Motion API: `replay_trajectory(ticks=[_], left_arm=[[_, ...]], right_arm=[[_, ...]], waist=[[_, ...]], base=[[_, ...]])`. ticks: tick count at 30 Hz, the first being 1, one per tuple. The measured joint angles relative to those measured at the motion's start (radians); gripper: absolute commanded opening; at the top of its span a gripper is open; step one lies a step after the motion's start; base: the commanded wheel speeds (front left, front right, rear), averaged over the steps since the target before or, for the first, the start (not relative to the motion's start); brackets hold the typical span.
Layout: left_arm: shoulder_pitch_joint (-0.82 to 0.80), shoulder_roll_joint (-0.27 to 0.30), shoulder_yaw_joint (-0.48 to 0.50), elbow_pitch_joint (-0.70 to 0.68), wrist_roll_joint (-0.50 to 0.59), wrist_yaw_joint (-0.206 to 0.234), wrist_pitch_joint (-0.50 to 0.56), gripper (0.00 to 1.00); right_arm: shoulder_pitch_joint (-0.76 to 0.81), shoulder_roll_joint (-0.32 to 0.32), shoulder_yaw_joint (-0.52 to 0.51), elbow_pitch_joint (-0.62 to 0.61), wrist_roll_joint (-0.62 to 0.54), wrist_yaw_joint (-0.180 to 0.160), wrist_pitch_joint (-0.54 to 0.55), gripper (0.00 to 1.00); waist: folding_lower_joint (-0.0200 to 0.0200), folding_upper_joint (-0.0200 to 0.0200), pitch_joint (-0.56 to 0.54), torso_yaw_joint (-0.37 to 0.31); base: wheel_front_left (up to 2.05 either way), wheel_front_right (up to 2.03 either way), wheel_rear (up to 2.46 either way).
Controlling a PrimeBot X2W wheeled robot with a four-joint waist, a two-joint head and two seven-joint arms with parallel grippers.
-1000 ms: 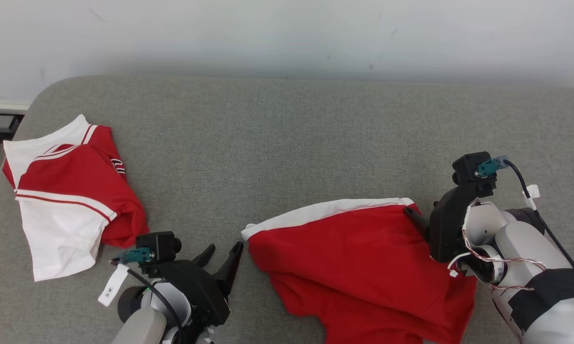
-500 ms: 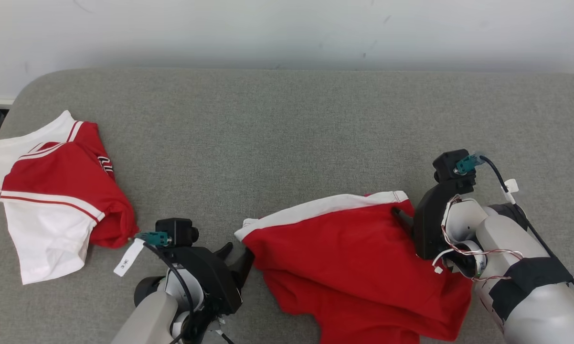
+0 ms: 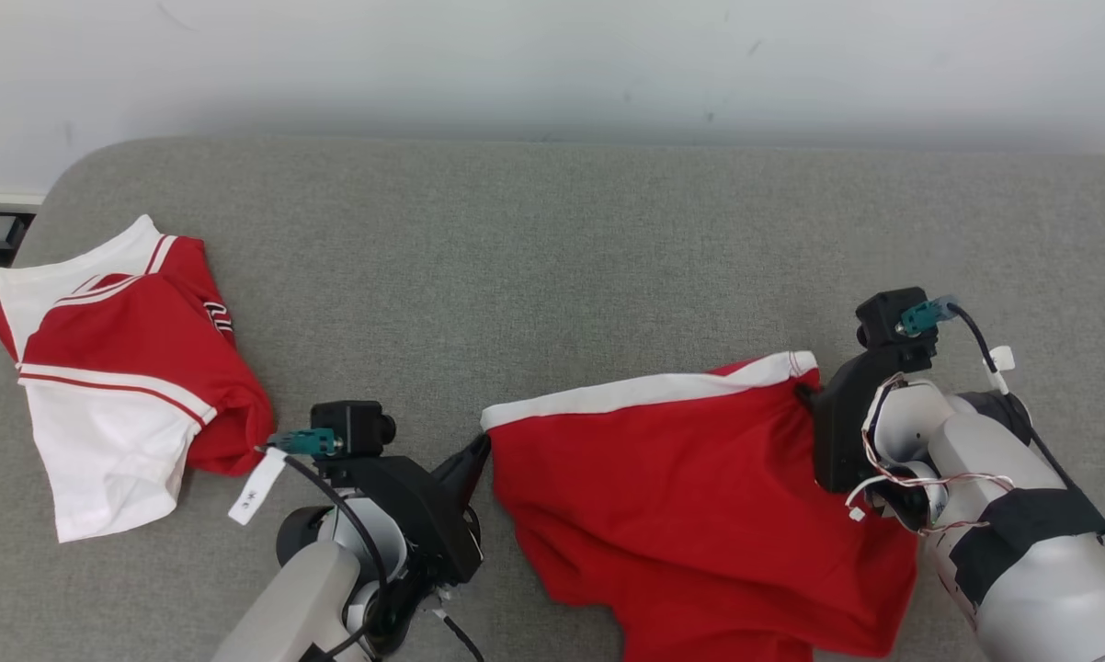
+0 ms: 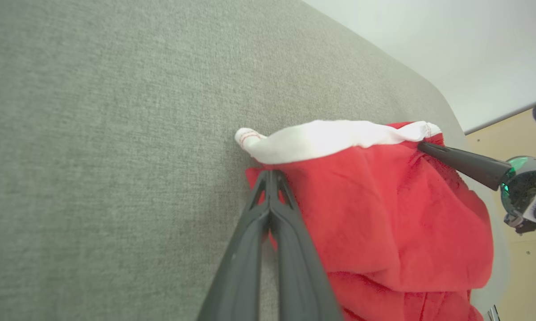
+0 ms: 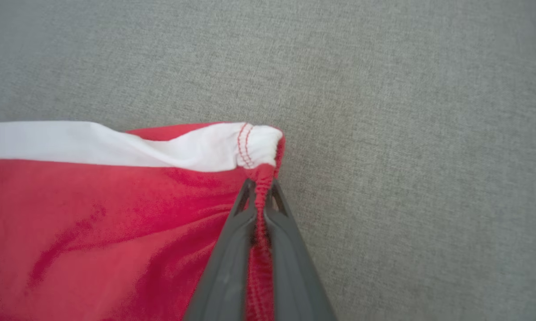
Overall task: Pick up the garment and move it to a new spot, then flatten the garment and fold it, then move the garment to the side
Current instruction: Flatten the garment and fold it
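place: indoor room, kind unclear | cues: grey fabric-padded surface (image 3: 552, 257), plain white wall (image 3: 552, 64)

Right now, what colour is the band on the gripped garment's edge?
The band is white; right wrist view shows it best.

Head view overhead, wrist views close — sharing garment (image 3: 690, 515)

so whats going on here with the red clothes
The robot is gripping a red garment with a white band, which lies rumpled on the grey padded surface. The left gripper is shut on the garment's left corner just below the band, and the right gripper is pinching the right corner at the seam. The garment is not yet lifted. A second red and white garment lies apart at the far left, untouched.
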Motion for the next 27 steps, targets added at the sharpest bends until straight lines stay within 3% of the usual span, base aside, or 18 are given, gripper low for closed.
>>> replay_trajectory(ticks=[11,12,13,14,27], left_arm=[[-0.008,0.023,-0.006,0.020,-0.004,0.000,-0.083,0.00],[-0.008,0.026,-0.012,0.022,-0.004,0.000,-0.089,0.00],[-0.007,0.027,-0.015,0.026,-0.004,0.000,-0.091,0.47],[-0.007,0.028,-0.021,0.030,-0.003,0.000,-0.092,1.00],[0.020,0.048,-0.046,0.035,0.011,0.000,-0.186,1.00]], right_arm=[[-0.011,0.007,0.000,0.062,-0.004,0.010,-0.072,0.00],[-0.011,0.011,0.002,0.065,-0.004,0.010,-0.075,0.50],[-0.011,0.016,0.005,0.071,-0.004,0.010,-0.078,1.00],[-0.011,0.021,0.010,0.079,-0.005,0.014,-0.079,1.00],[-0.020,0.004,0.015,0.078,-0.016,0.025,-0.167,1.00]], waist=[[0.0000,-0.0001,-0.043,0.017],[-0.0001,-0.0001,-0.046,0.018],[0.0000,-0.0002,-0.048,0.019],[0.0000,-0.0001,-0.051,0.019],[0.0000,-0.0001,-0.082,0.008]], base=[[0.00,0.00,0.00],[0.00,0.00,0.00],[0.00,0.00,0.00],[0.00,0.00,0.00],[0.00,0.00,0.00]])
